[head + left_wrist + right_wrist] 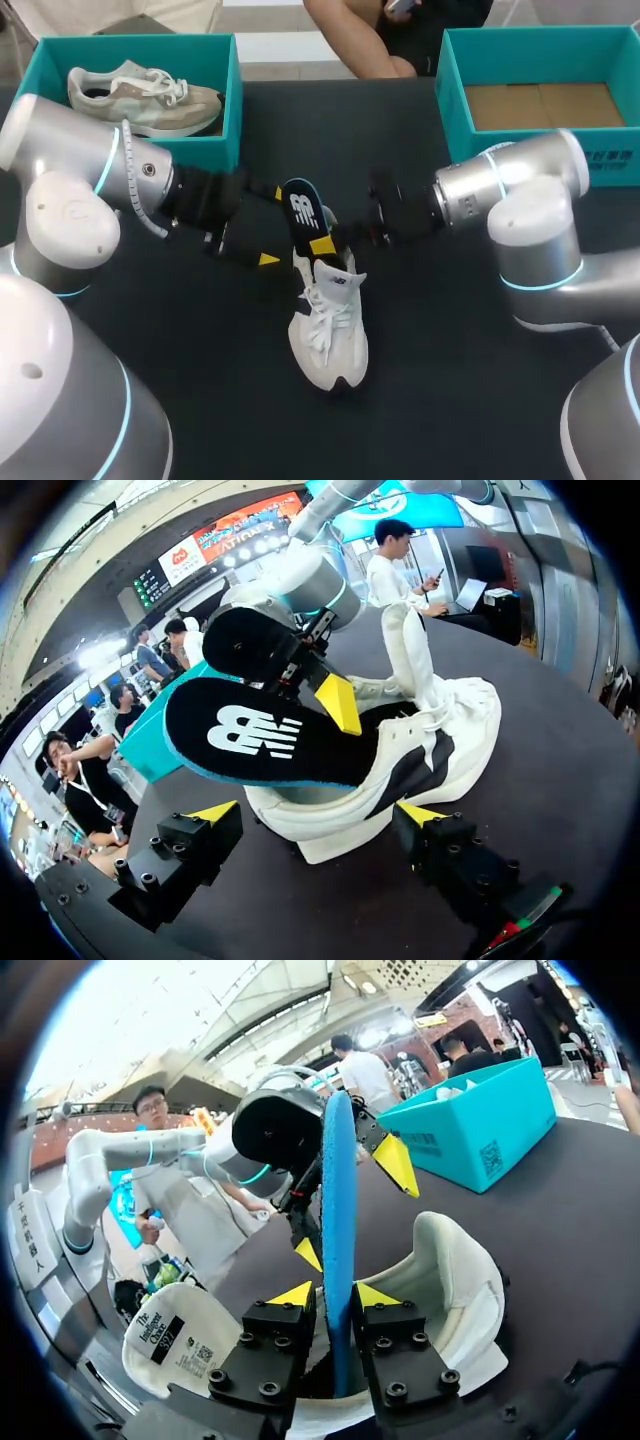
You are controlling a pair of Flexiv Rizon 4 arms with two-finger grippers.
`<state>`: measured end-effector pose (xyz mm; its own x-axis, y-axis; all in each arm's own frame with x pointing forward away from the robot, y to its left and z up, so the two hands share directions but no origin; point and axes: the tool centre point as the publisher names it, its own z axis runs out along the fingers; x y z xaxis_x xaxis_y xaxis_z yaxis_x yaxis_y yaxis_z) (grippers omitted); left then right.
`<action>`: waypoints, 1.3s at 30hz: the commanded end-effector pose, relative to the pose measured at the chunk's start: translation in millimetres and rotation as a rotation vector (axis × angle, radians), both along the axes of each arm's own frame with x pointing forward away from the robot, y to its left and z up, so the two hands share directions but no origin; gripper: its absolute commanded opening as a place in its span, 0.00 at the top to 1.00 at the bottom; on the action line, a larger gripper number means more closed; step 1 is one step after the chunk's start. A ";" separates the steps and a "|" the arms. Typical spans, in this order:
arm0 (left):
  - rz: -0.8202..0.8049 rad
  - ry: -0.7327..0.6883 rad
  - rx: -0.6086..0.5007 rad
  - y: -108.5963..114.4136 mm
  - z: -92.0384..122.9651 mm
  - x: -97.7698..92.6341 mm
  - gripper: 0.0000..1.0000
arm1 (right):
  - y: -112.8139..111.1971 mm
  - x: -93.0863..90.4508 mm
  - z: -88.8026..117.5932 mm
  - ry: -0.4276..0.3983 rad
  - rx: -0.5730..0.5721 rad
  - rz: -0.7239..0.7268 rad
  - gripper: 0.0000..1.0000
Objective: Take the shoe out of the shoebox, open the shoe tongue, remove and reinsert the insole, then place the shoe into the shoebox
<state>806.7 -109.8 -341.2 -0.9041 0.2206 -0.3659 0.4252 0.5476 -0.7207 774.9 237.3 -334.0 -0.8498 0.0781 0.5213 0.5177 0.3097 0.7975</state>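
A white shoe [328,330] lies in the middle of the black table, toe toward the front edge. Its insole [300,215], black on top with a white logo, stands up out of the shoe's opening. My right gripper [322,243] is part open around the insole. In the right wrist view the insole's blue edge [338,1250] stands between the two fingers above the shoe's heel cup [450,1280]. My left gripper [318,815] is open wide beside the shoe's heel [440,740], just behind the insole [260,735], touching nothing.
A teal shoebox [230,110] at the back left holds a beige shoe [145,100]. A second teal shoebox [450,100] at the back right shows only its cardboard floor. Bare table lies in front of the shoe.
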 end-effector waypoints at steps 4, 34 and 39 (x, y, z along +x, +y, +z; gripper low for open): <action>0.001 -0.001 0.004 -0.7 0.0 -0.6 0.00 | 3.7 8.0 2.6 -0.003 -0.010 0.012 1.00; 0.001 -0.001 0.004 -0.7 0.0 -0.6 0.00 | -3.5 -11.5 -6.5 0.090 -0.064 0.002 1.00; 0.001 -0.001 0.004 -0.7 0.0 -0.6 0.00 | -0.3 -4.4 0.8 0.130 -0.067 -0.008 1.00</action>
<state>806.7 -109.8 -341.2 -0.9041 0.2207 -0.3659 0.4252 0.5475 -0.7207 765.4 231.9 -336.3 -0.7793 0.1236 0.6143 0.6147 0.3411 0.7112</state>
